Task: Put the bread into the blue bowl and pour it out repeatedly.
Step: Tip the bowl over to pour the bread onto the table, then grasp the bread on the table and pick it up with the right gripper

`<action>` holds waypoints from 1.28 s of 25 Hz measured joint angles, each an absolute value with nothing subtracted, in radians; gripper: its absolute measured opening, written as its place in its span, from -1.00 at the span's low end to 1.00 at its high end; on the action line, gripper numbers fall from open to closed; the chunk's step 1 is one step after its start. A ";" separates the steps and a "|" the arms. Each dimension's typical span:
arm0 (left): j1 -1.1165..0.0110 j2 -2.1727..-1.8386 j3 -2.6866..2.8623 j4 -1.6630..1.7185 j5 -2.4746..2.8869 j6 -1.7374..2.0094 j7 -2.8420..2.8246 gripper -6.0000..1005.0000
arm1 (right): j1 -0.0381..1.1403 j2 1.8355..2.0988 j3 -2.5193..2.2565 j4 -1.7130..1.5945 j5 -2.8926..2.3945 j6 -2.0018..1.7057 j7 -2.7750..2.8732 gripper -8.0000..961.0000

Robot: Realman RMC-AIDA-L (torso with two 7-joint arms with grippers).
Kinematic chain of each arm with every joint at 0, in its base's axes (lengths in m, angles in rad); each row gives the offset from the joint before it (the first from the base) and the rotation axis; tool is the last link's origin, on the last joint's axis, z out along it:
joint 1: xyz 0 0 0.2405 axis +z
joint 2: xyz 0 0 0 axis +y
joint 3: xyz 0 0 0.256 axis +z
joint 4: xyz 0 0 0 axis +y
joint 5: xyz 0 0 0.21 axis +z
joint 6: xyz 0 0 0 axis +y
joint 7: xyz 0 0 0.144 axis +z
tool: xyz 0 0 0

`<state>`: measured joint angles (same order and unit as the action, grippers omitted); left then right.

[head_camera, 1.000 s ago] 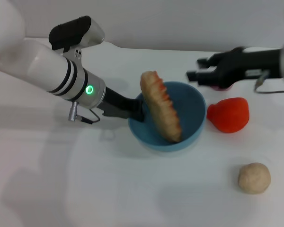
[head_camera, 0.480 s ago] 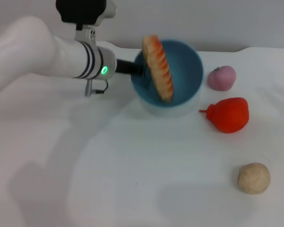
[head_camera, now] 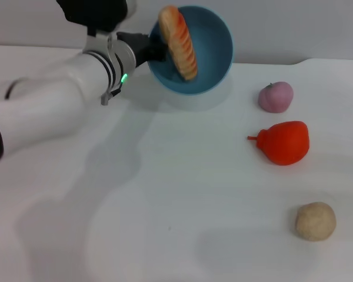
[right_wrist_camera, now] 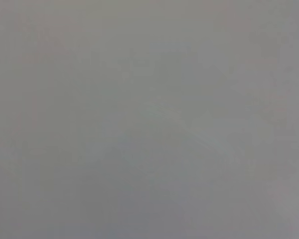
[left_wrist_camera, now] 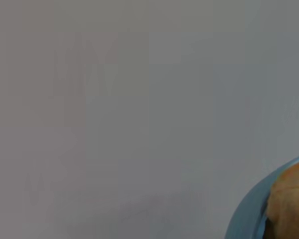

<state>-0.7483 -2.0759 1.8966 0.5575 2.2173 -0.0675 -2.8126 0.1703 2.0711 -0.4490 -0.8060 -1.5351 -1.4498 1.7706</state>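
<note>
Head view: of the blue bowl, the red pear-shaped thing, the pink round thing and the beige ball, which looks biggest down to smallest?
1. Light-blue plastic bowl
2. Red pear-shaped fruit
3. Beige dough-like ball and pink round fruit: alike; the ball lies nearer.

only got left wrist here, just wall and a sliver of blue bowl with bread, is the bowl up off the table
observer: yes, the left hand holds the blue bowl by its rim, raised above the table and tipped sideways.
operator: bread fallen out
observer: no, the bread leans across the inside, one end past the rim.
operator: what's nearby
observer: a pink ball on the table, off to the robot's right.
</note>
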 joint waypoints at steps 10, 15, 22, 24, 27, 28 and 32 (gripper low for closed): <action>-0.717 -2.079 2.123 0.516 2.213 -0.349 -2.755 -0.99 | 0.159 2.070 -0.372 -0.725 -1.530 -1.442 1.770 0.06; -0.711 -2.079 2.155 0.491 2.214 -0.410 -2.700 -0.99 | 0.194 2.070 -0.377 -0.664 -1.541 -1.442 1.761 0.06; -0.718 -2.076 2.193 0.467 2.220 -0.444 -2.682 -0.99 | 0.286 2.071 -0.451 -0.583 -1.615 -1.433 1.733 0.06; -0.718 -2.075 2.183 0.468 2.216 -0.442 -2.678 -0.99 | 0.328 2.070 -0.490 -0.577 -1.617 -1.416 1.733 0.06; -0.721 -2.074 2.126 0.479 2.210 -0.405 -2.683 -0.99 | 0.389 2.065 -0.560 -0.594 -1.628 -1.378 1.737 0.05; -0.725 -2.073 2.082 0.488 2.203 -0.373 -2.686 -0.99 | 0.410 2.063 -0.581 -0.611 -1.645 -1.363 1.750 0.05; -0.762 -2.064 1.826 0.535 2.162 -0.108 -2.686 -0.99 | 0.491 2.057 -0.638 -0.726 -1.825 -1.319 1.902 0.05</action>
